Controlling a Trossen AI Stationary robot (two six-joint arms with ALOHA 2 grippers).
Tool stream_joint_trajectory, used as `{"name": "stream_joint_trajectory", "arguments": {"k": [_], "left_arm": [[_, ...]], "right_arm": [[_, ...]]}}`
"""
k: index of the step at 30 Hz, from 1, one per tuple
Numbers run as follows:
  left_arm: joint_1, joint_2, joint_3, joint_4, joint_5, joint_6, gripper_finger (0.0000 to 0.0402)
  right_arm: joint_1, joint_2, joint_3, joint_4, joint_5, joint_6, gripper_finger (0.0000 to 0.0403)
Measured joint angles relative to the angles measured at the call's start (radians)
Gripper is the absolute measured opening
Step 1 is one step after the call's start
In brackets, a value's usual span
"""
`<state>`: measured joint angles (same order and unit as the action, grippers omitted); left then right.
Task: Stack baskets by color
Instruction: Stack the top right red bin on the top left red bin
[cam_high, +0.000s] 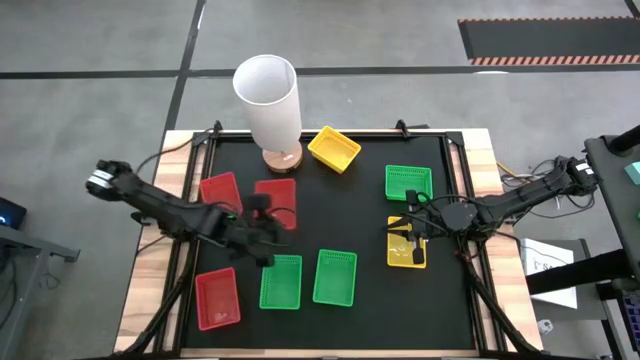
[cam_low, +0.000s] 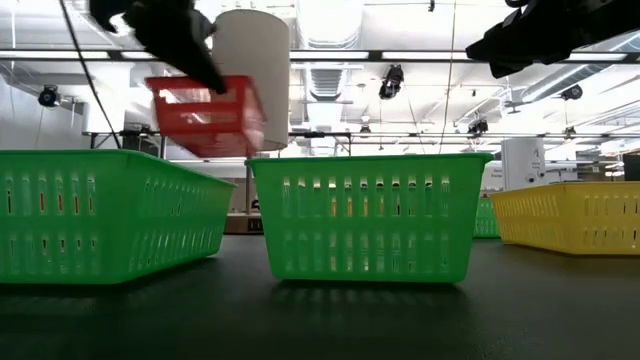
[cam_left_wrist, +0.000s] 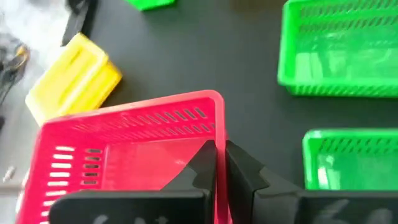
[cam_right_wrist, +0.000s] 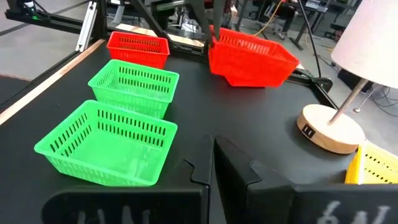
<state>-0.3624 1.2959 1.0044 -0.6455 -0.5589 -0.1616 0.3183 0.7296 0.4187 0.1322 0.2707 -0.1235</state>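
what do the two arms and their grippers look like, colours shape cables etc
Both arms are thin, dark, near-black jointed links. The left arm has a pale metallic part at its outer end, and black cables trail beside it. The right arm is equally dark, with cables looping near its outer end. The left gripper and right gripper each have two flat, angular matte-black fingers. No markings are readable.

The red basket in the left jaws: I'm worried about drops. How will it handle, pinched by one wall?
The red basket hangs tilted off the table, so it's probably light and apt to swing. Its thin slotted wall may flex; smooth plastic could slip.
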Motion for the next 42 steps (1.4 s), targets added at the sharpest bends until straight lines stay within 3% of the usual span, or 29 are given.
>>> {"name": "stream_joint_trajectory", "arguments": {"k": [9, 15, 19, 29, 42], "left_arm": [[0.000, -0.269, -0.199, -0.205, -0.044, -0.100, 0.0000], [0.001, -0.381, -0.215, -0.490, -0.075, -0.362, 0.0000], [0.001, -0.419, -0.252, -0.516, -0.079, -0.460, 0.0000], [0.003, -0.412, -0.302, -0.514, -0.072, -0.469, 0.0000], [0.004, -0.226, -0.302, -0.515, -0.071, -0.470, 0.0001]], "right_arm": [[0.000, 0.006, 0.000, 0.004, 0.000, 0.000, 0.0009], [0.000, 0.006, 0.000, 0.004, 0.000, 0.001, 0.0009], [0.000, 0.011, 0.000, 0.007, 0.000, 0.001, 0.0009], [0.000, 0.013, 0.000, 0.009, 0.000, 0.000, 0.0009], [0.000, 0.013, 0.000, 0.015, 0.000, -0.008, 0.0009]]}}
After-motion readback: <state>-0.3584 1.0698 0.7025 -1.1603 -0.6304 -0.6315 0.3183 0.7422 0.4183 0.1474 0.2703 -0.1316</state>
